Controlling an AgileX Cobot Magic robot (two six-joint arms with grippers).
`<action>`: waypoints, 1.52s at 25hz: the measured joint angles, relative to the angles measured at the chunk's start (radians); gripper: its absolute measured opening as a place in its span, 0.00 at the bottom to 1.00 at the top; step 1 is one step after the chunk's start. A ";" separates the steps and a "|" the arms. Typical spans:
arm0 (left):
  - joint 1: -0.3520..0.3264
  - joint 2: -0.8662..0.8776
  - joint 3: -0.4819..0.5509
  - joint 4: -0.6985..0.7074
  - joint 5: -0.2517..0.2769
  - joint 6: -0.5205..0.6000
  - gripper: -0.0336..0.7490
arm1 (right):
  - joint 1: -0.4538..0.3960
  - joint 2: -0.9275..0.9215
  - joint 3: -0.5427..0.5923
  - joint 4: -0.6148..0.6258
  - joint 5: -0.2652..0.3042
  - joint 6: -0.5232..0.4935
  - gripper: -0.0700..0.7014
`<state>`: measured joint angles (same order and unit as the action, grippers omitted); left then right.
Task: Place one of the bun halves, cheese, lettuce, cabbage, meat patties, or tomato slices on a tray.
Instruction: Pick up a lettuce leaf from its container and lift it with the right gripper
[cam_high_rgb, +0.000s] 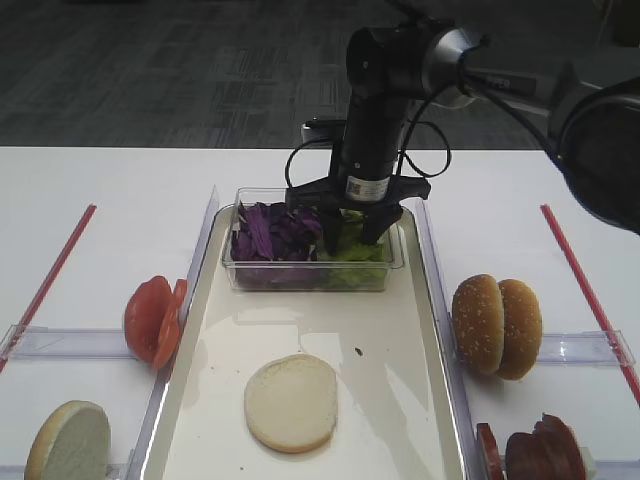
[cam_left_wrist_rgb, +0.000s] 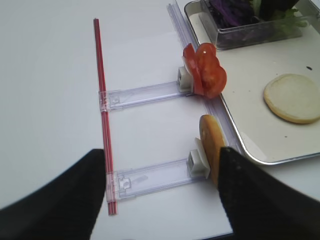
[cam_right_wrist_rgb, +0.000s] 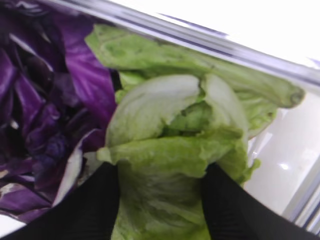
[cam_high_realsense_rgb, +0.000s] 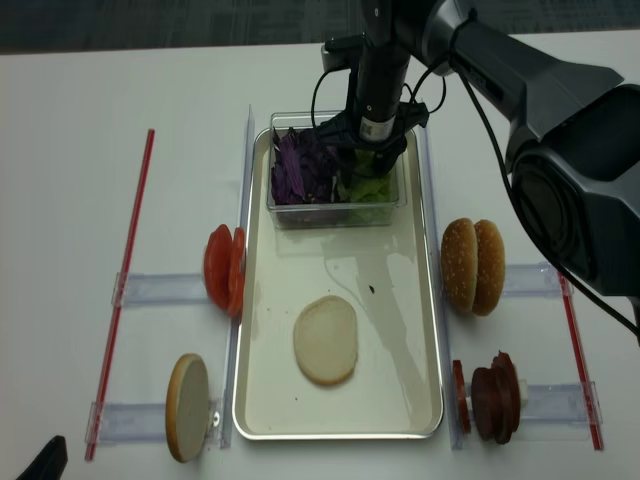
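The long cream-white tray (cam_high_rgb: 420, 400) with a shiny metal rim has a smooth, glossy floor. On it lies one round pale bun half (cam_high_rgb: 291, 402), its flat white face up, with bare floor all around it. At the far end of the tray stands a small clear plastic tub (cam_high_rgb: 310, 275) with thin straight walls. It holds dark purple shredded cabbage (cam_high_rgb: 272, 232) on the left and ruffled light green lettuce (cam_right_wrist_rgb: 170, 150) on the right, pressed side by side.

The right gripper (cam_high_rgb: 352, 235) reaches straight down into the lettuce side of the tub. Its two black fingers (cam_right_wrist_rgb: 95, 207) stand apart, one on each side of a crinkled leaf, touching its edges; I cannot tell if they already squeeze it. The tub wall runs close behind the leaf.

The left gripper (cam_left_wrist_rgb: 160, 192) hangs over the white table (cam_left_wrist_rgb: 55, 75), fingers wide apart, holding nothing.
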<state>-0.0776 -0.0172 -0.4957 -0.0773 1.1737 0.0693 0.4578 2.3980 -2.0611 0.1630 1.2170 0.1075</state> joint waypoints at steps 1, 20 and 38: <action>0.000 0.000 0.000 0.000 0.000 0.000 0.63 | 0.000 0.002 0.000 -0.004 0.000 0.000 0.60; 0.000 0.000 0.000 0.000 0.000 0.000 0.63 | -0.002 0.008 0.000 -0.012 0.003 0.024 0.18; 0.000 0.000 0.000 0.000 0.000 0.000 0.63 | -0.002 -0.106 0.000 0.000 0.015 0.028 0.17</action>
<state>-0.0776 -0.0172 -0.4957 -0.0773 1.1737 0.0693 0.4560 2.2925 -2.0611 0.1631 1.2318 0.1354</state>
